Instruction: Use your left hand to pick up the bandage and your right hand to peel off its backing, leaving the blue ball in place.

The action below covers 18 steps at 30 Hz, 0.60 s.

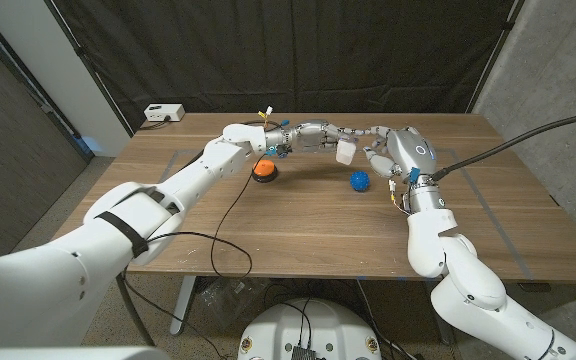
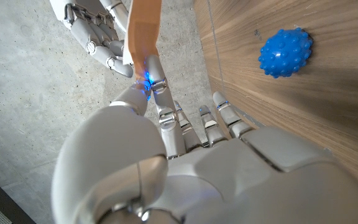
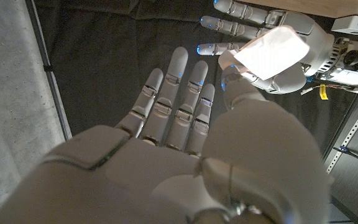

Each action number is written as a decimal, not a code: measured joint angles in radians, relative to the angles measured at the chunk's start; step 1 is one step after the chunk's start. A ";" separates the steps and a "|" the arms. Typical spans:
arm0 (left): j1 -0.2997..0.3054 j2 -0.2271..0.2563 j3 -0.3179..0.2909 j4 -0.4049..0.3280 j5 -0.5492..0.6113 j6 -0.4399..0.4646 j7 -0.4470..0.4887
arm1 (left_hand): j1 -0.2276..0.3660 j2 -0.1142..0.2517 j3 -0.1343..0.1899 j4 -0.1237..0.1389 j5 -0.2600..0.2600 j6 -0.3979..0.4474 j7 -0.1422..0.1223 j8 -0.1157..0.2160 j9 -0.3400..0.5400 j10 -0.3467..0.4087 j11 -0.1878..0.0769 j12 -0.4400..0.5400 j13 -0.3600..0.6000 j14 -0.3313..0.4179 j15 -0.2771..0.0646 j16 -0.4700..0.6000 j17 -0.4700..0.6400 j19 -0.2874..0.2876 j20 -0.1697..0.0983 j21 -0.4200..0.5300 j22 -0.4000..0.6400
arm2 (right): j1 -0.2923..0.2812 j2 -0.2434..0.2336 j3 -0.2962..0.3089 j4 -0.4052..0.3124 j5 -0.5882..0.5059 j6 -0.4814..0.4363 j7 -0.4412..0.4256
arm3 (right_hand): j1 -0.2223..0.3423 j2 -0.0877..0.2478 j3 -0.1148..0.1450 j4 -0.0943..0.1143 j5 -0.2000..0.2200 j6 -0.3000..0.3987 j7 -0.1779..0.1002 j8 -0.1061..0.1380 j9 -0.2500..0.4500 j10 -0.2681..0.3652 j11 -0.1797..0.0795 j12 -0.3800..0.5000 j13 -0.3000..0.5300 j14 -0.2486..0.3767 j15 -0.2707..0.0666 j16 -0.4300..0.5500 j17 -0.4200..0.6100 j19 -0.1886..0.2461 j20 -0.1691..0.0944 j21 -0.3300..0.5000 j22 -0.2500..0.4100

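Observation:
Above the table's far middle, my left hand [image 1: 313,133] pinches the bandage [image 1: 345,152], which hangs from its fingertips as a small pale strip. The left wrist view shows the bandage [image 2: 143,28] as a tan strip held between the thumb and a finger of my left hand [image 2: 185,162]. My right hand [image 1: 398,150] faces it from the right with its fingers spread. In the right wrist view, the thumb of my right hand [image 3: 185,143] reaches the edge of the bandage [image 3: 271,53], whose pale face shows. The blue spiky ball [image 1: 359,181] lies on the table below both hands.
An orange round button on a black base [image 1: 264,170] stands under my left forearm, with a black cable running past it toward the table's front edge. A white box [image 1: 163,113] sits at the back left corner. Dark curtains hang behind the table [image 1: 298,235].

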 measured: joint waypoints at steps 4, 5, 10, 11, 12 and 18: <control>-0.011 -0.009 0.003 0.020 0.008 -0.010 -0.015 | 0.000 0.000 0.001 -0.001 0.004 0.000 0.000 0.003 0.005 -0.009 0.006 0.000 0.000 -0.006 0.005 -0.001 0.003 -0.004 0.004 0.000 0.000 | 0.001 -0.014 0.000 -0.019 -0.005 -0.011 0.038 | -0.001 0.015 -0.010 0.005 0.000 0.005 0.005 0.000 0.005 0.000 0.000 0.008 0.011 0.000 0.000 0.011 0.007 -0.004 -0.004 0.008 0.000; -0.013 -0.010 0.004 0.023 0.009 -0.011 -0.016 | 0.000 0.000 0.003 -0.003 0.004 -0.002 -0.002 0.006 0.005 -0.009 0.006 0.000 0.000 -0.009 0.002 -0.004 0.003 -0.004 0.004 0.000 0.000 | 0.001 -0.015 0.000 -0.020 -0.005 -0.011 0.041 | 0.000 0.022 -0.013 0.008 0.000 0.005 0.005 0.000 0.005 0.000 0.000 0.012 0.011 0.000 0.000 0.011 0.007 -0.004 -0.004 0.008 0.000; -0.048 -0.033 0.018 0.082 0.032 -0.040 -0.053 | 0.000 0.000 0.007 -0.002 0.004 -0.008 0.000 0.010 0.015 -0.025 0.013 -0.008 0.000 -0.025 0.003 -0.004 0.003 -0.009 0.005 0.000 0.000 | 0.004 -0.033 0.005 -0.043 -0.001 -0.024 0.100 | -0.009 0.032 -0.035 0.019 0.000 -0.006 0.005 -0.011 0.005 -0.011 0.005 0.015 0.025 -0.004 -0.003 0.020 0.016 -0.004 -0.004 0.016 0.005; -0.057 -0.040 0.021 0.101 0.037 -0.052 -0.063 | 0.000 0.000 0.007 -0.002 0.004 -0.008 0.000 0.010 0.018 -0.028 0.016 -0.008 0.000 -0.027 0.002 -0.004 0.003 -0.011 0.004 0.000 0.000 | 0.005 -0.037 0.006 -0.048 0.001 -0.027 0.112 | -0.012 0.036 -0.041 0.019 0.000 -0.006 0.005 -0.011 0.007 -0.016 0.005 0.015 0.029 -0.007 -0.001 0.024 0.016 -0.008 -0.007 0.018 0.005; -0.067 -0.047 0.023 0.120 0.043 -0.061 -0.070 | 0.000 0.000 0.007 -0.002 0.004 -0.008 0.001 0.011 0.019 -0.028 0.016 -0.008 0.000 -0.029 0.004 -0.004 0.003 -0.013 0.002 0.000 0.000 | 0.007 -0.040 0.006 -0.051 0.003 -0.032 0.125 | -0.015 0.035 -0.046 0.025 0.000 -0.008 0.003 -0.017 0.009 -0.017 0.006 0.018 0.031 -0.008 0.001 0.025 0.019 -0.009 -0.008 0.023 0.005; -0.101 -0.071 0.033 0.194 0.069 -0.103 -0.105 | 0.000 0.000 0.007 -0.002 0.004 -0.014 0.000 0.021 0.026 -0.034 0.013 -0.008 0.000 -0.030 0.005 -0.004 0.003 -0.012 0.002 0.000 0.000 | 0.021 -0.052 0.005 -0.066 0.009 -0.051 0.185 | -0.055 0.030 -0.086 0.036 0.000 -0.004 0.015 -0.017 0.009 -0.007 0.015 0.047 0.049 -0.008 0.001 0.046 0.030 -0.013 -0.005 0.034 0.005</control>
